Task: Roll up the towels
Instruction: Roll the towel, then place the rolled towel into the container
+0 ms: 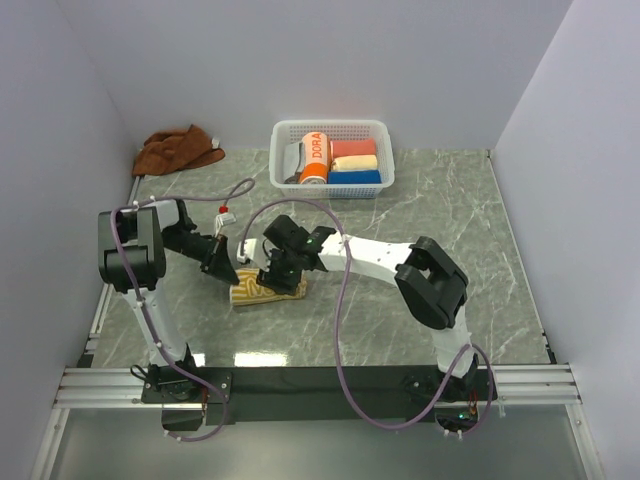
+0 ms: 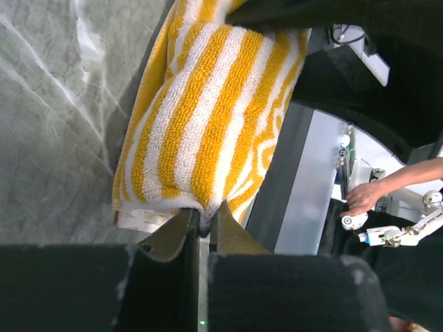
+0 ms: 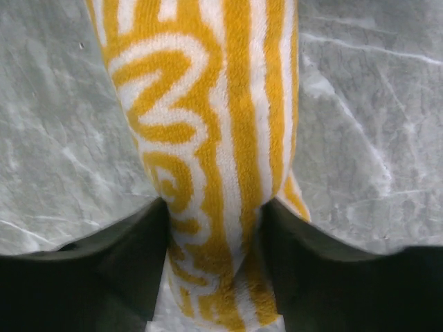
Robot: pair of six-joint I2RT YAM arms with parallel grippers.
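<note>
- The soft cream-yellow and orange striped towel (image 1: pixel 268 291) lies as a short roll on the grey marble-pattern table (image 1: pixel 450 220). It is at the near left part of the table, between the two arms.
- The left gripper (image 1: pixel 222 264) is at the left end of this roll. In the left wrist view its two fingers (image 2: pixel 173 235) are almost together and pinch a thin edge of the striped towel (image 2: pixel 208 124).
- The right gripper (image 1: pixel 283 277) is over the right part of the roll. In the right wrist view its dark fingers (image 3: pixel 131 256) stand one at each side of the striped towel (image 3: pixel 214 138) and touch it. The cloth is narrower there, and the jaws are opening.
- On the roll, orange stripes run along its length, and curved orange lettering is beside them.
- The plain rust-brown cloth towel (image 1: pixel 178 150) is in a loose heap at the far left corner of the table, well apart from both grippers.
- A white plastic basket (image 1: pixel 330 124) stands at the far middle of the table.
- In the basket is an orange roll with the word DORA (image 1: pixel 314 158), and beside it three small rolls, red (image 1: pixel 353 147), yellow (image 1: pixel 355 162) and blue (image 1: pixel 355 177).
</note>
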